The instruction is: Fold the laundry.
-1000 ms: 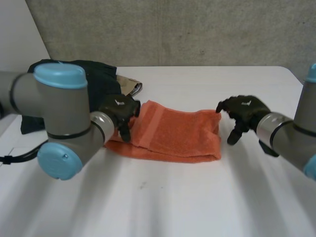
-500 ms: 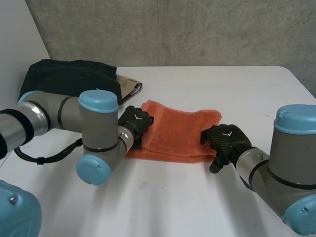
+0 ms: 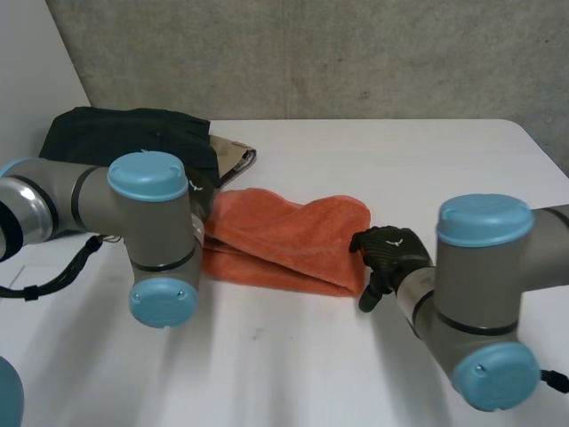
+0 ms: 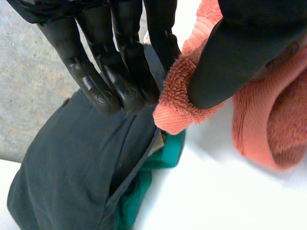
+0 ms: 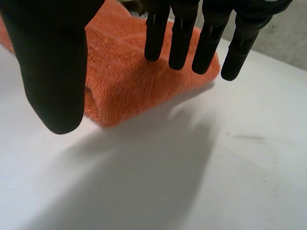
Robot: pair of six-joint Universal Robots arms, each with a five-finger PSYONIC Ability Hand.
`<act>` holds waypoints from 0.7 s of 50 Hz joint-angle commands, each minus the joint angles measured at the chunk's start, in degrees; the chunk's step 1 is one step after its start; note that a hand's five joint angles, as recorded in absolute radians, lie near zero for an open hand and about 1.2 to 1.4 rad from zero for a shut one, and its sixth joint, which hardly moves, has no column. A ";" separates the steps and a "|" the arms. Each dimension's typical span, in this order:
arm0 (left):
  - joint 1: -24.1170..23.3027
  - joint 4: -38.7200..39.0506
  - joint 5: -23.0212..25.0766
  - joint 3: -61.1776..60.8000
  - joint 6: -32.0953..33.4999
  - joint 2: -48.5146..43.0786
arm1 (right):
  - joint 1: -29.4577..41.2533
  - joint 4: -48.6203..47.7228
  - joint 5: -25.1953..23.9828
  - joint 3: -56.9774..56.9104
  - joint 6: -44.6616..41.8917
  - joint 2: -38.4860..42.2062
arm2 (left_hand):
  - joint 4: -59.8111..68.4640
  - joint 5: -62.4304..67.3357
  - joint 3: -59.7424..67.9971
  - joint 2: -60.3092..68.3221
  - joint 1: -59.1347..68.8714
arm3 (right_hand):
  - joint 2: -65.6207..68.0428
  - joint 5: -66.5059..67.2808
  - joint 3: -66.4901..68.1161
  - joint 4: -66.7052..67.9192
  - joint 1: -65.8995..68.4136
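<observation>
The orange towel (image 3: 284,238) lies near the middle of the white counter (image 3: 373,156), doubled over lengthwise so that its upper layer bulges in a soft hump above the lower one. It stretches between the two arms, one end behind the left arm (image 3: 151,227) and the other at the right hand (image 3: 388,252).

The left hand (image 4: 120,57) is clamped on a corner of the towel: in the left wrist view the thumb (image 4: 235,57) presses a nub of terry cloth against the straight fingers, and the rest of the towel hangs away beside the thumb.

The right hand is at the towel's rounded end, just beside the fold. In the right wrist view its fingers (image 5: 208,43) are straight and spread well apart from the thumb (image 5: 53,67), holding nothing; whether the fingertips touch the cloth cannot be told.

Beyond the left hand sits a heap of dark garment (image 3: 124,138) at the counter's far corner. A tan cloth (image 3: 236,158) sticks out from under it toward the towel, and a teal cloth (image 4: 139,196) shows at its edge in the left wrist view.
</observation>
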 commanded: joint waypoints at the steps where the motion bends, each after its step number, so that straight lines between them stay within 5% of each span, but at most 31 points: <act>1: 0.08 0.73 0.98 -0.74 0.61 -0.34 | 2.03 1.19 3.74 -4.21 2.03 4.56 | -33.20 -31.09 -32.67 -33.02 -30.17 | 1.87 4.03 1.58 2.38 1.24; 5: -0.80 0.11 0.89 -0.92 0.52 0.62 | 2.73 1.01 4.27 -5.26 2.04 5.71 | -58.25 -56.13 -57.72 -58.07 -55.22 | 3.05 5.22 2.76 3.56 2.43; 17: 0.96 -0.07 1.33 -2.94 -2.82 6.43 | 3.43 -5.40 4.98 -5.79 3.00 7.55 | -58.25 -56.13 -57.72 -58.07 -55.22 | 12.30 14.46 12.01 12.81 11.67; 26: 0.78 -0.15 1.33 -2.94 -4.58 7.31 | 3.26 -7.34 5.15 -7.11 3.27 9.93 | -58.25 -56.13 -57.72 -58.07 -55.22 | 54.00 56.16 53.70 54.51 53.37; 28: 0.78 -0.15 1.24 -3.03 -4.67 7.49 | 2.65 -6.73 5.50 -7.29 3.27 9.93 | -58.25 -56.13 -57.72 -58.07 -55.22 | 54.04 56.21 53.75 54.55 53.42; 35: 1.05 -0.15 2.03 -4.70 -6.07 10.64 | -9.00 -6.72 2.89 -1.15 1.26 -0.59 | -58.25 -56.13 -57.72 -58.07 -55.22 | 54.04 56.21 53.75 54.55 53.42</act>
